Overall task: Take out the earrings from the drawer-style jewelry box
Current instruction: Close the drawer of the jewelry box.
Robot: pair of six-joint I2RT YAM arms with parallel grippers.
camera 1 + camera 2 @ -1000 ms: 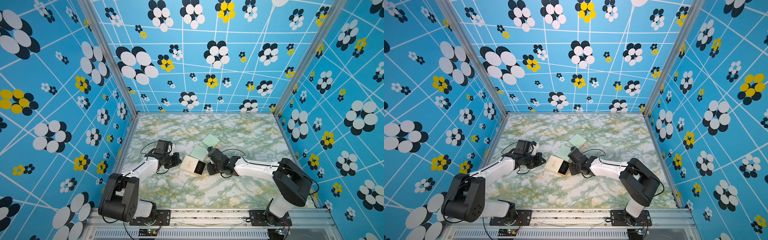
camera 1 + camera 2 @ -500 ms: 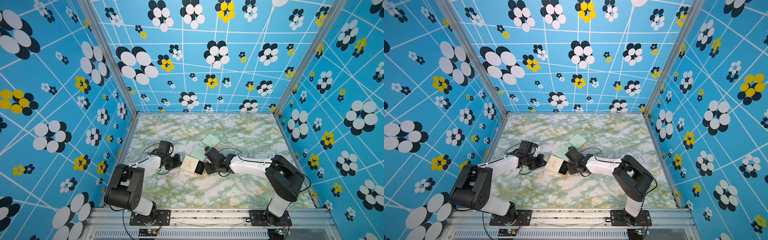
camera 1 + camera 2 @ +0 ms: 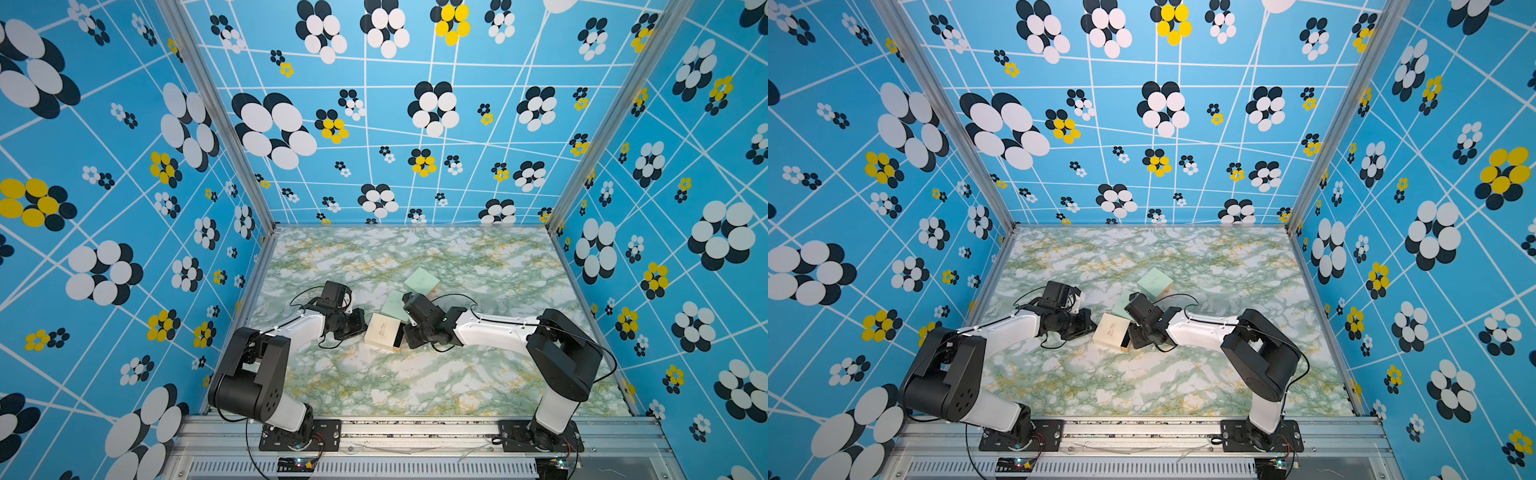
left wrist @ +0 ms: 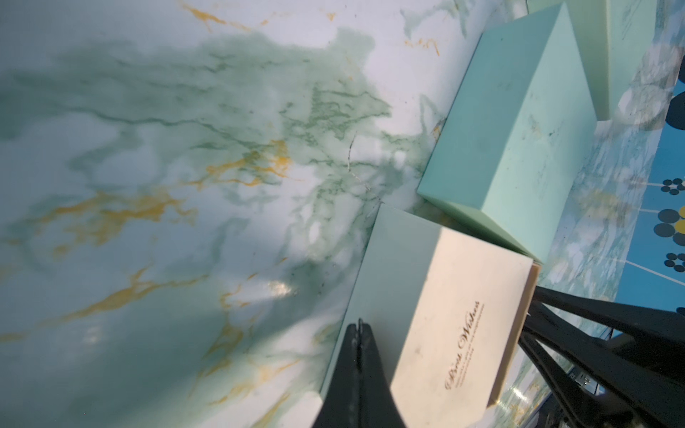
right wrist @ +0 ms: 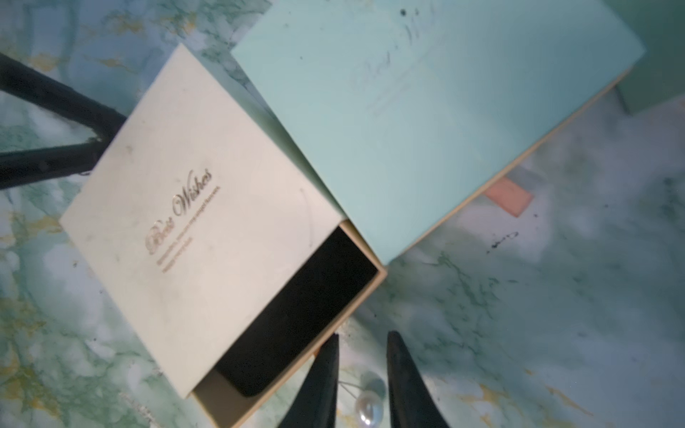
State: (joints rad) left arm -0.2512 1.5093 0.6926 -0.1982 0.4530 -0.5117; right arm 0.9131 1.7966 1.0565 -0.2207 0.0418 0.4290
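One pearl earring point(image 5: 369, 405) lies out on the counter point(image 5: 556, 315), just past the open end of the drawer point(image 5: 296, 318), between the two fingers of my right end effector point(image 5: 364, 335). Those fingers stand narrowly apart with a little gap on each side of the bead, so I judge it framed and not gripped (its thin pin point(image 5: 348, 385) points off toward one finger). The part of the drawer that shows is bare black lining. Anything else in it is hidden under the sleeve of the cream box point(image 5: 192, 207).

My left end effector point(image 4: 358, 325) is pinched fully closed on nothing, its tip against the side of that box as a brace. A mint box point(image 5: 426, 111) touches the cream one at a corner. In a top view the whole cluster sits just below the middle of the frame, with a second mint box point(image 3: 421, 281) a little higher and to the right.

What worries me is the bead itself: it is round and smooth. If I close off centre it may squirt out and roll across the slick counter (perhaps under a box, where I could not reach it). One of my right fingertips is just beside the drawer's wall, so a careless squeeze or lift could snag the wall and drag the drawer. A hard push from my left tip could turn the box or slide the sleeve over the opening.
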